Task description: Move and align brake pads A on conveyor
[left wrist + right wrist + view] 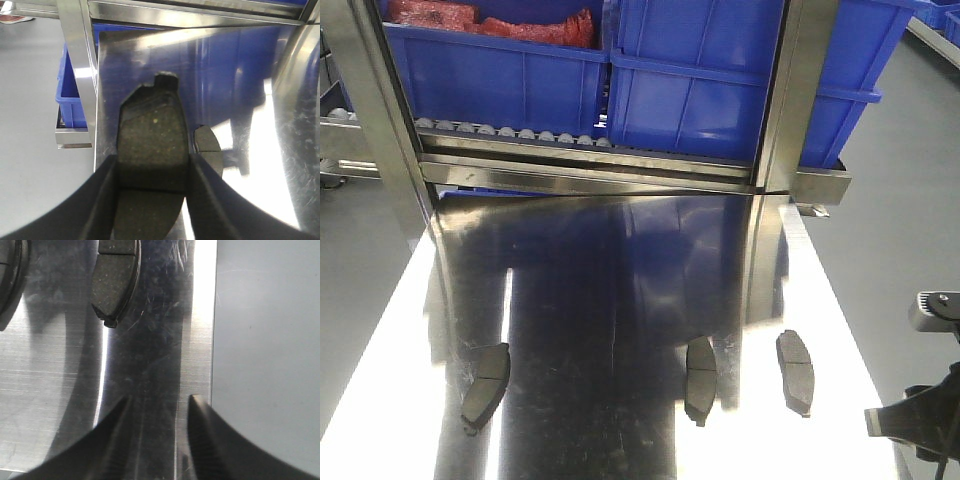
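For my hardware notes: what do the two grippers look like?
Left gripper and right gripper each have two plain black, matte fingers tapering to narrow tips. No markings, cables or sleeves show in the wrist views.

Shiny steel tabletop (pixel 600 290) with three dark brake pads (pixel 795 372)

Three dark grey crescent brake pads lie flat on the shiny steel counter (pixel 600 300). The left pad (pixel 485 383) is slightly tilted and well apart from the others. The middle pad (pixel 701 367) and the right pad (pixel 795 372) lie near each other, each with a groove across its middle. A fourth pad (pixel 150 125), speckled with its tab pointing away, sits clamped in the left pincer (pixel 152 159).
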Available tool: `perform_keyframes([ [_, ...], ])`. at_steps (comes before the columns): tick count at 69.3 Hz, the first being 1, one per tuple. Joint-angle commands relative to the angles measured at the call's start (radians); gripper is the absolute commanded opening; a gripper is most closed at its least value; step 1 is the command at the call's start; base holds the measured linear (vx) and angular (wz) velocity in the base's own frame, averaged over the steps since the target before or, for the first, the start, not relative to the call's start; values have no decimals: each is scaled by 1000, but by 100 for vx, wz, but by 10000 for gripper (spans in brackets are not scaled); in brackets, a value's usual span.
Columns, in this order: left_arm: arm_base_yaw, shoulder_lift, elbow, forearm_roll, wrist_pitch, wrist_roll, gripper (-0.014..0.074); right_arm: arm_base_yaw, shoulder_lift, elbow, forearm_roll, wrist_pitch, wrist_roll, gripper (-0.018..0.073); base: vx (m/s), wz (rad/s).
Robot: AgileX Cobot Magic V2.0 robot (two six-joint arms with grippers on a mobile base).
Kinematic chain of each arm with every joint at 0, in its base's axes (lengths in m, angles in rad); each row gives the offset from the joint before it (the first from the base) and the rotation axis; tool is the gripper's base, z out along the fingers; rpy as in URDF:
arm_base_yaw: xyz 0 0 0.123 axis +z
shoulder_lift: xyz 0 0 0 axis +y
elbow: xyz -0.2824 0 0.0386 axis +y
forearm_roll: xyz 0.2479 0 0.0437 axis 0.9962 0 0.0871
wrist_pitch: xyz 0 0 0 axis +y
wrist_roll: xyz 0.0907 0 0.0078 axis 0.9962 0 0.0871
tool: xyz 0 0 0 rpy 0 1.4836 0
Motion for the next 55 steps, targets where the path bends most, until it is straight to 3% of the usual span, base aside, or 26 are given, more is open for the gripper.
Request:
perform_keyframes([
  [1,-1,2,-29,-19,-93,-6,-6,0,-9,-32,-5,-34,-5,404,0,0],
  [8,-1,2,-29,-19,-93,-6,-6,0,-8,-39,-5,-41,-5,466,0,0],
  [25,-1,2,-29,-19,-93,-6,-6,49,65,-159,3,4,24,451,0,0],
  [40,-1,2,-29,-19,-93,-6,-6,189,255,-322,-119,27,214,449,0,0],
  [55,-1,2,-29,-19,-93,-6,-6,204,444,-467,-175,86,272,449,0,0],
])
